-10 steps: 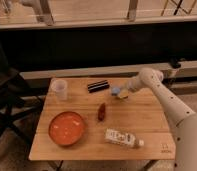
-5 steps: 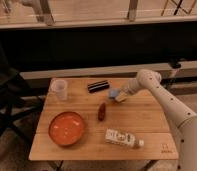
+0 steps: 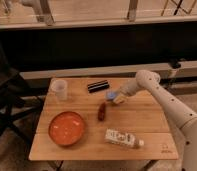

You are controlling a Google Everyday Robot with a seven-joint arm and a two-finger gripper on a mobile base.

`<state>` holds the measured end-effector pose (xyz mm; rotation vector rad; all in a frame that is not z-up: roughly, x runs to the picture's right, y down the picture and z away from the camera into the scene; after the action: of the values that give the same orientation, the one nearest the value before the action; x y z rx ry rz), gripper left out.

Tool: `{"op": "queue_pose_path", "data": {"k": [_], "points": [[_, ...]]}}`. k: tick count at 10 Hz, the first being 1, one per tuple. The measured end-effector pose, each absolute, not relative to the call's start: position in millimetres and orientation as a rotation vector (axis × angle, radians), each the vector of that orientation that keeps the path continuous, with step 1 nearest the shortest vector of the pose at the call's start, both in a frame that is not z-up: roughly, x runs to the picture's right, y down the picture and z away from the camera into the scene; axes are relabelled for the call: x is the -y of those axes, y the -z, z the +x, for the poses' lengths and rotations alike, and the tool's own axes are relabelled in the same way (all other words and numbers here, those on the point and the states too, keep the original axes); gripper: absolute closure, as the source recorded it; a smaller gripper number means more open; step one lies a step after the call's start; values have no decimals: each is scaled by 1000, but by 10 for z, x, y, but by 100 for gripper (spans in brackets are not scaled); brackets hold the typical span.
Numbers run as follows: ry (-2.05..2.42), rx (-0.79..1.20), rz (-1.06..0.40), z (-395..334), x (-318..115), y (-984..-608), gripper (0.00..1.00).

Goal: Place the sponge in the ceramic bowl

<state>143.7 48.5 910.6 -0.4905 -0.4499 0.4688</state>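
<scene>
The tool is closed on the sponge, whose light blue face shows just beyond the fingers. It is over the tabletop toward the far edge, a little right of the middle; whether the sponge touches the wood I cannot tell. The white arm reaches in from the right edge. A black flat bar lies near the far edge, just left of the sponge, and a dark red oblong thing lies around mid-tabletop. A white bottle lies on its side near the front edge. The ceramic bowl sits toward the front-left corner, well apart from the sponge, with a translucent cup at the far-left corner.
</scene>
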Motion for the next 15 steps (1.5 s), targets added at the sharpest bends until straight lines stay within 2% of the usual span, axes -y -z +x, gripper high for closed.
{"op": "queue_pose_path", "data": {"k": [11,15], "points": [[-271,517,-539,736,-1045,-8496,100],[-228,528,-564,420,-1229,-8408,100]]}}
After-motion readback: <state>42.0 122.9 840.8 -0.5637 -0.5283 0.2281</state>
